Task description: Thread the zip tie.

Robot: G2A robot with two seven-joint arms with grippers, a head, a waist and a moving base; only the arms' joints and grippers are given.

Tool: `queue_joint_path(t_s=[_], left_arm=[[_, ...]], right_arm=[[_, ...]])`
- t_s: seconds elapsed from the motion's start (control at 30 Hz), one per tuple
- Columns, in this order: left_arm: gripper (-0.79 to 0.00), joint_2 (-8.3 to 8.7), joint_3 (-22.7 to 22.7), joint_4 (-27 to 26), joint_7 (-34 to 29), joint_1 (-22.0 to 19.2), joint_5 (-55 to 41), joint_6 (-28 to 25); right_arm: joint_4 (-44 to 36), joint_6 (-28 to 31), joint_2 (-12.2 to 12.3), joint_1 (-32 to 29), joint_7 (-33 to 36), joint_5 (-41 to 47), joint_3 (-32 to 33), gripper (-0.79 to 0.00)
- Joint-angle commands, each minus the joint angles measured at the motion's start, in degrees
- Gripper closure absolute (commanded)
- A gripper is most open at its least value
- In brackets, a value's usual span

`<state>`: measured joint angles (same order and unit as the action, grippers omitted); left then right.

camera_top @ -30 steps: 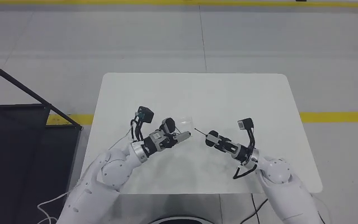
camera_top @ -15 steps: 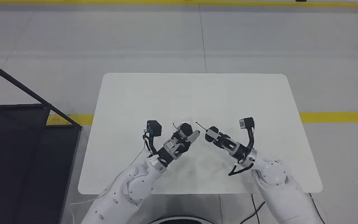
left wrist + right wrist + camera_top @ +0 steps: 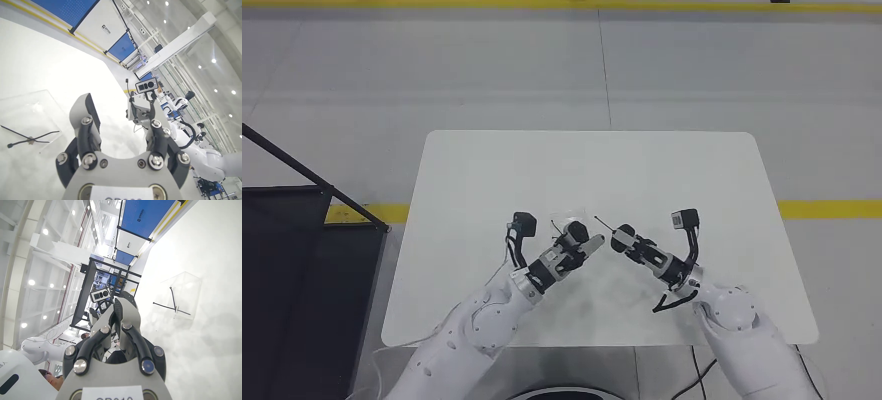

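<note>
Right now your zip tie [image 3: 28, 139] lies flat on the clear, glossy plate [image 3: 43, 102] on the white table [image 3: 692, 180]: thin black strands, crossed, just off to the side of both arms' fingertips. Your left gripper [image 3: 121, 102], fingers apart, looks nearer. Your right gripper [image 3: 118, 300] has its fingers pressed together, with a thin black zip tie between them

Held zip tie [image 3: 601, 223]: black, straight, sticking out of the pinching right gripper [image 3: 615, 235].
Loose zip ties [image 3: 31, 139]: two, lying crossed on a clear sheet [image 3: 37, 106], mid-table [image 3: 492, 170].
</note>
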<state>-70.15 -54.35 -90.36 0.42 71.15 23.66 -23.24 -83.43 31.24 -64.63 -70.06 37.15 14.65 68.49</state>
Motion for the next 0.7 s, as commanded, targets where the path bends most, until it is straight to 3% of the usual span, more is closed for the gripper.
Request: queue_joint_path(t_s=[0.0,0.13,0.67], left_arm=[[-0.539,-0.17,0.1,0.4,0.0,-0.1,-0.4,-0.6],[-0.388,-0.62,0.6,1.0,0.9,-0.5,0.1,-0.6],[-0.289,-2.26,1.8,2.9,2.1,-2.0,0.8,-0.2]], right_arm=[[0.0,-0.1,0.0,0.1,0.1,-0.2,-0.1,0.0],[0.1,-0.3,-0.1,0.2,0.2,-0.3,-0.2,0.0],[-0.2,0.0,-0.2,0.1,1.3,-1.1,-0.2,0.0]])
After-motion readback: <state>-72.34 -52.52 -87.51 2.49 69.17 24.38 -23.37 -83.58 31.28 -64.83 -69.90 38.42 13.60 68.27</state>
